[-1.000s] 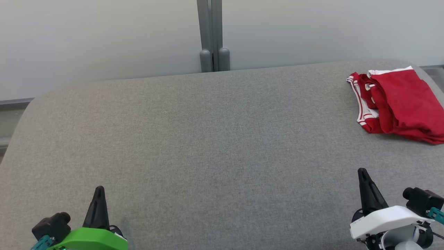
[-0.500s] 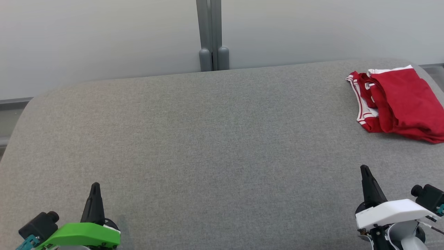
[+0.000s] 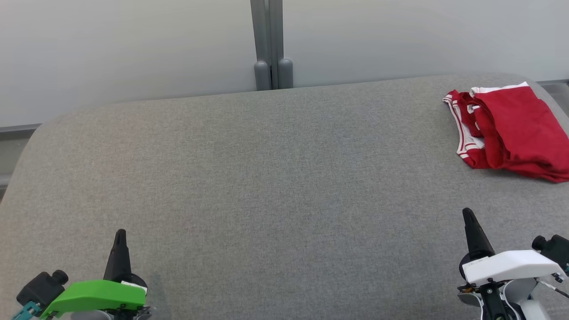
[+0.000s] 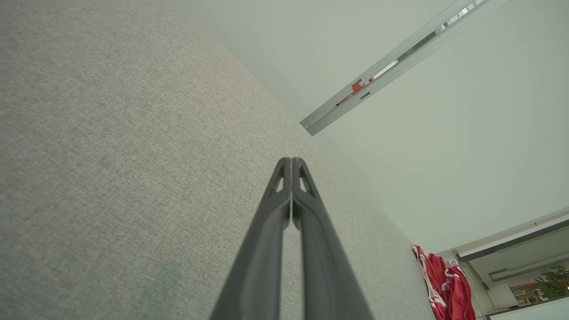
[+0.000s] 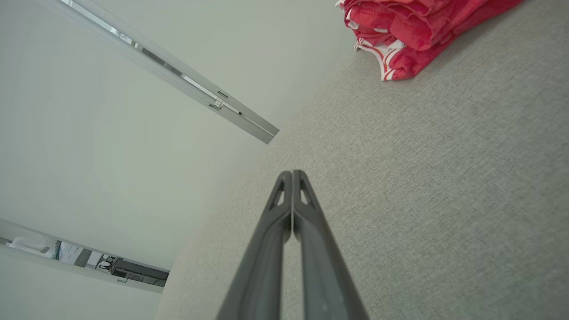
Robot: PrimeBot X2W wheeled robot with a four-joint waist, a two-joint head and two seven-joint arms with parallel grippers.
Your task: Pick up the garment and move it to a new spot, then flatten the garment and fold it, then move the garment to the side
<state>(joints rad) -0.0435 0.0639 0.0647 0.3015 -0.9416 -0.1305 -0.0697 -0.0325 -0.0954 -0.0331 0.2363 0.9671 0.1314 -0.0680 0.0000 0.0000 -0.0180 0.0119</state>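
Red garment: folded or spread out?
Folded, roughly: the red garment lies doubled in layers, far right on the grey surface.

Head view looks down, wrist views skim low; all share the garment (image 3: 515,129)

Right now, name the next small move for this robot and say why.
Probably keep both tools shut and let them settle at rest, clear of the red garment. The garment lies already folded in layers at the far right of the grey table, ahead of the right tool, which is shut, empty and well short of it; the left tool is much farther away.
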